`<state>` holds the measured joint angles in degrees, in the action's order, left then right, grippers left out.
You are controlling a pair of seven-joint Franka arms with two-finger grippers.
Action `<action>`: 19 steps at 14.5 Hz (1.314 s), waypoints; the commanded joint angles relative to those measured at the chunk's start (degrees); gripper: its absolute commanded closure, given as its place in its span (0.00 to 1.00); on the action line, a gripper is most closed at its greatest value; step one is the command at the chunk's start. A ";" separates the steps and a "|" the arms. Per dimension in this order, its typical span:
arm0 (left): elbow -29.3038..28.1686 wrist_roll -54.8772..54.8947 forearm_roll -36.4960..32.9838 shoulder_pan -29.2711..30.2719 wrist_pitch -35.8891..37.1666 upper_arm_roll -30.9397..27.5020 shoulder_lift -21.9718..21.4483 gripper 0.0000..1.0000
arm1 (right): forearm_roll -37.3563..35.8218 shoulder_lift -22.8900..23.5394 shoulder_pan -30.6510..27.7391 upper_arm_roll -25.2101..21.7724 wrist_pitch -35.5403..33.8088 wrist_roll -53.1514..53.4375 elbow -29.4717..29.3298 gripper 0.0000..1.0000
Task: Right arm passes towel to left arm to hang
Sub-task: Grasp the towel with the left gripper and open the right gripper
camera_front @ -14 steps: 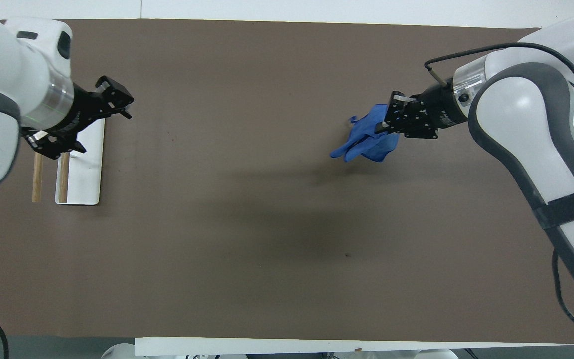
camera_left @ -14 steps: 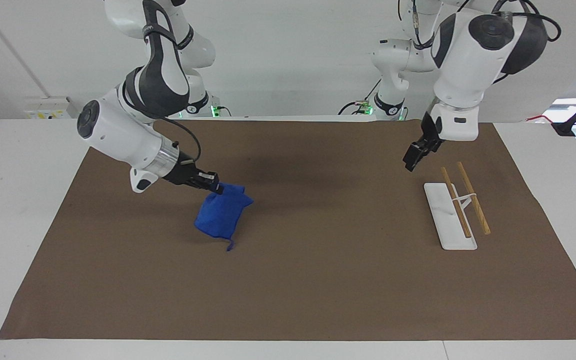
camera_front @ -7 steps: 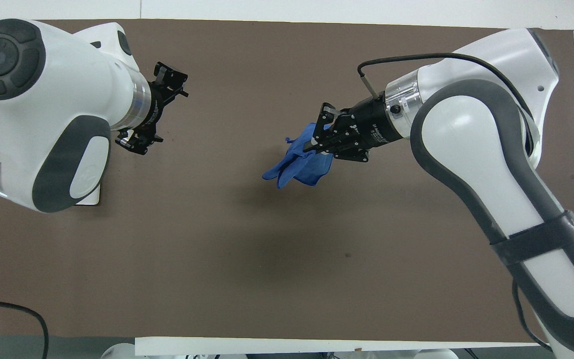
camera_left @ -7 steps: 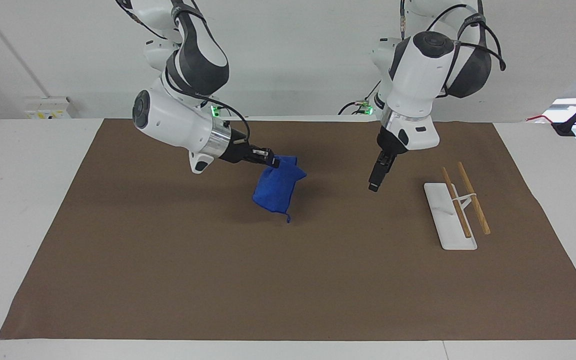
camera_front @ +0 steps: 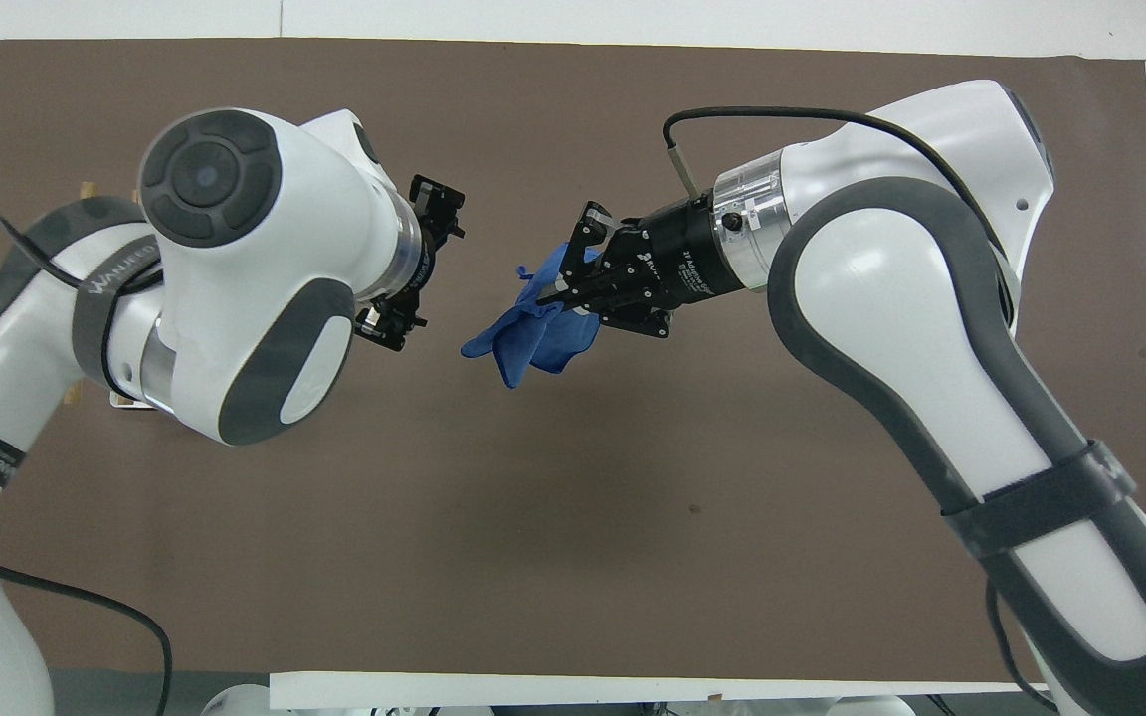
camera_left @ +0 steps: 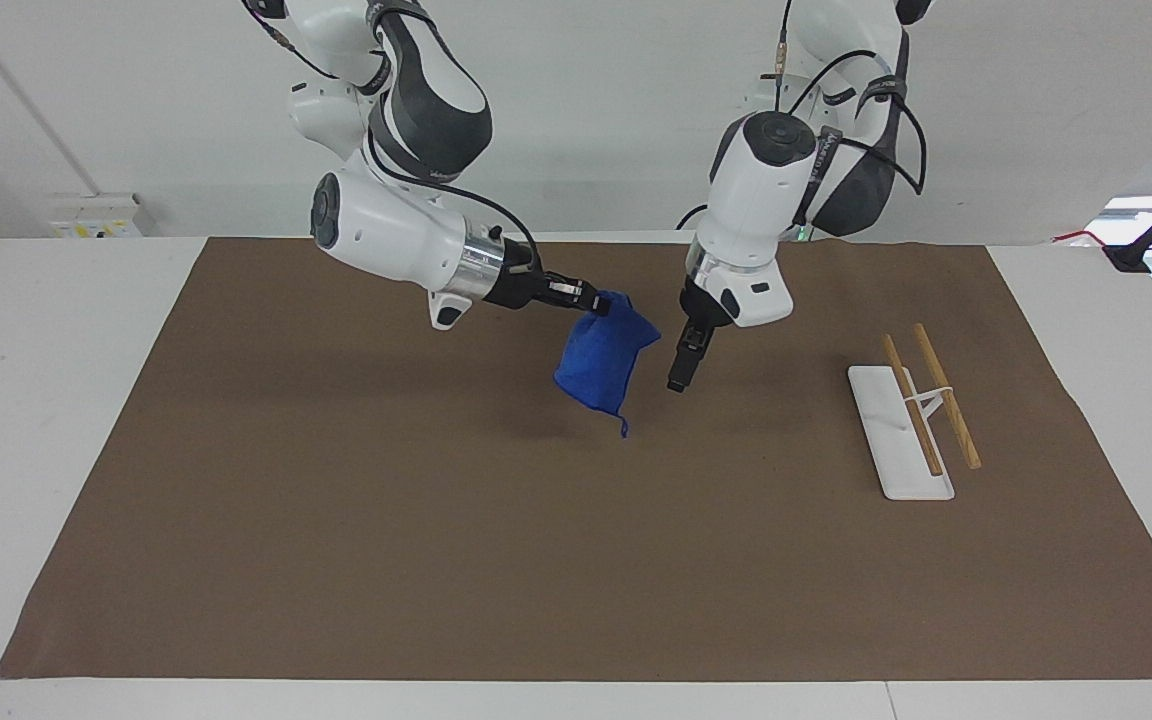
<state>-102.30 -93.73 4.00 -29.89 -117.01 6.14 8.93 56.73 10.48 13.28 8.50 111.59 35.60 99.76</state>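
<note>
Towel (camera_left: 604, 362) is hanging over mid-mat, well apart from the rack (camera_left: 901, 432), pinched in the right gripper (camera_left: 591, 298); the left gripper (camera_left: 678, 382), fingers spread, is closing in beside it, so handover is imminent.

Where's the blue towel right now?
The small royal-blue microfibre towel hangs in the air from the shut right gripper, over the middle of the brown mat, just beside the open left gripper, not touching it.
</note>
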 commanded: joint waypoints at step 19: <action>-3.88 -6.82 8.57 1.05 0.03 -1.22 -3.14 1.00 | 2.34 -0.81 0.60 -0.06 4.86 2.02 1.05 0.94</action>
<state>-105.21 -100.56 11.61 -30.17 -116.54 5.11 6.70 57.71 10.48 13.33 8.28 114.67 36.88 99.83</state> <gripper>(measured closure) 0.978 0.952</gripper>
